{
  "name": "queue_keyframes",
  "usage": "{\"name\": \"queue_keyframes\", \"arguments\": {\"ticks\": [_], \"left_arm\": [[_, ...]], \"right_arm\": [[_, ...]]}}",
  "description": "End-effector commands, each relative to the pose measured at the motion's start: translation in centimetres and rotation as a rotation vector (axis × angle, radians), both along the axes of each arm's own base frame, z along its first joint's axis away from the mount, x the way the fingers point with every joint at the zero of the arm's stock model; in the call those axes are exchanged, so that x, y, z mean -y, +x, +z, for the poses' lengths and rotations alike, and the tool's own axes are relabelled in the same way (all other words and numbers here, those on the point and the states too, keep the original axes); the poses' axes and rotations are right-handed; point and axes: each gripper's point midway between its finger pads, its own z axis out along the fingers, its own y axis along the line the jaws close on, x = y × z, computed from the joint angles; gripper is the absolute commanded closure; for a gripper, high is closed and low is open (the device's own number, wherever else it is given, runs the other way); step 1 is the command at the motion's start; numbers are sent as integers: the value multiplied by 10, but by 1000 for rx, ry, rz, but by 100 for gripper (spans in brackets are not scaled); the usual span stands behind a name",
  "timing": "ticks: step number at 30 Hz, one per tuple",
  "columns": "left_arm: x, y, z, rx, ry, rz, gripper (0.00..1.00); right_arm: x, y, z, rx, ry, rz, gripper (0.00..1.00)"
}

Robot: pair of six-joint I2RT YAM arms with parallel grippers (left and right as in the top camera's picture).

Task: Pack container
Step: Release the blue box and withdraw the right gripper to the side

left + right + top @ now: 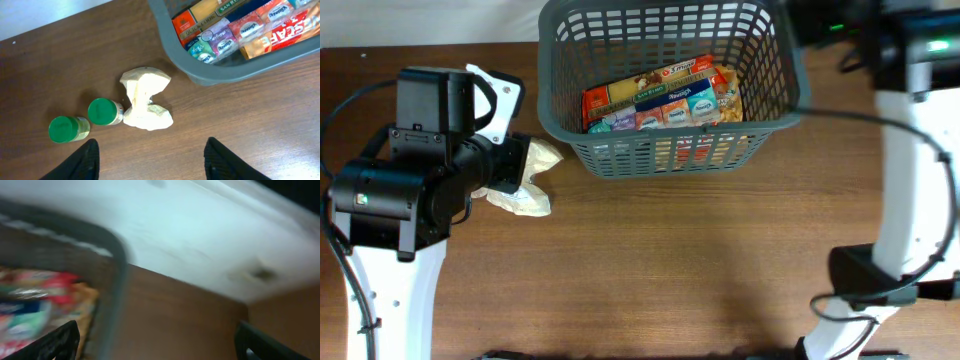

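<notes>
The dark grey basket (775,118) stands at the back centre of the table and holds several colourful grocery packets (665,100). Its rim also shows in the left wrist view (225,76) and, blurred, in the right wrist view (118,275). My left gripper (152,156) is open and empty, above the table just short of a crumpled cream bag (145,100), which lies left of the basket (532,185). Two green-lidded jars (102,111) (64,129) stand beside the bag. My right gripper (160,342) is open and empty by the basket's right rim.
The brown wooden table (700,260) stretches in front of the basket. The left arm (410,190) covers the jars in the overhead view. The right arm (910,160) runs along the right edge. A white wall (200,235) lies behind the table.
</notes>
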Motion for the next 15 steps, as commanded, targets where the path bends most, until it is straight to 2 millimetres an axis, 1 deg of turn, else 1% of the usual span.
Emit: {"name": "queue_keyframes", "arguments": {"ticks": [1,3,5,6,7,8,9,10,12,15], "left_arm": [[1,1,-1,-3,-4,-7,45],[1,2,0,0,-5,-7,44],[1,3,1,5,-8,-3,41],[0,4,1,8,-17,12,37],[0,6,3,18,-45,48,28],[-2,7,4,22,-60,72,24],[-5,8,5,26,-71,94,20],[-9,9,5,26,-76,114,18],[-19,11,1,12,-73,147,14],[-40,15,-18,-69,-79,213,13]], "right_arm": [[73,-17,9,50,210,-214,8],[106,-22,-1,37,306,-280,4],[139,-28,-19,8,378,-318,4],[150,-30,-27,-5,409,-331,4],[168,-34,-44,-31,473,-365,4],[178,-37,-57,-54,511,-396,3],[185,-41,-69,-78,534,-421,3],[193,-45,-86,-113,560,-460,3],[202,-52,-116,-183,590,-503,2],[203,-60,-153,-275,622,-534,1]]}}
